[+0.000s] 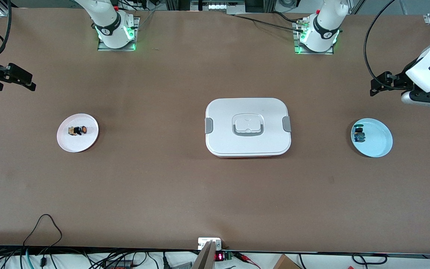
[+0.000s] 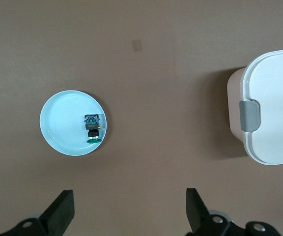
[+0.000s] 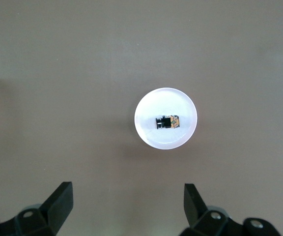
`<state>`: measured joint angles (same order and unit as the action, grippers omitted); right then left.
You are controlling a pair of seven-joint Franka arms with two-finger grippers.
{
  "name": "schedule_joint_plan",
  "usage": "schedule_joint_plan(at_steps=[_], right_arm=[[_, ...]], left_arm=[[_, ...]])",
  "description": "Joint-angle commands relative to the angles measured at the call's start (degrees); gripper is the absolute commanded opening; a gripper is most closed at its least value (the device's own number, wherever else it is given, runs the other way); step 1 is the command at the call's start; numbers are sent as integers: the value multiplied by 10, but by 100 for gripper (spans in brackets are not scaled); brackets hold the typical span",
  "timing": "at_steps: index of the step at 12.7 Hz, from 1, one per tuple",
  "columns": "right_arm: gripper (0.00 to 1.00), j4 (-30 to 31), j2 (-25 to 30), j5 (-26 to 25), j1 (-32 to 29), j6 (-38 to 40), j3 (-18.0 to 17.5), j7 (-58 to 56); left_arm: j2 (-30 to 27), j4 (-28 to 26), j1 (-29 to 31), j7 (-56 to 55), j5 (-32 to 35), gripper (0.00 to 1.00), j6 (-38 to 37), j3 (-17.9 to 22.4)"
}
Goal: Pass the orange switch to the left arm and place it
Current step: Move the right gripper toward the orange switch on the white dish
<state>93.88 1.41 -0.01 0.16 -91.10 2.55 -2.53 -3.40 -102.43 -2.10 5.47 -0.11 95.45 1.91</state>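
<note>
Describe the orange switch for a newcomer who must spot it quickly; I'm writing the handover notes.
From the white box mid-table, look toward the right arm's end to the pink plate. The orange switch lies on it: tiny, black, orange-capped, unlike the green-capped part on the blue plate.

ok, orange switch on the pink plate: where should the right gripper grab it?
Come straight down with the open right gripper and pinch the black middle body of the orange switch. It lies on its side on the pink plate, orange cap toward the box, so close across its short width.
</note>
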Motion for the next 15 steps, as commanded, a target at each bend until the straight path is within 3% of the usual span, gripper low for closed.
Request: schedule_joint_plan(at_steps=[1, 15], right_arm=[[100, -11, 0, -1, 2, 16, 1, 2], [100, -16, -35, -13, -1, 11, 2, 2]], left_arm=[[-9, -4, 2, -6, -6, 100, -4, -2], [-9, -4, 2, -6, -6, 100, -4, -2]])
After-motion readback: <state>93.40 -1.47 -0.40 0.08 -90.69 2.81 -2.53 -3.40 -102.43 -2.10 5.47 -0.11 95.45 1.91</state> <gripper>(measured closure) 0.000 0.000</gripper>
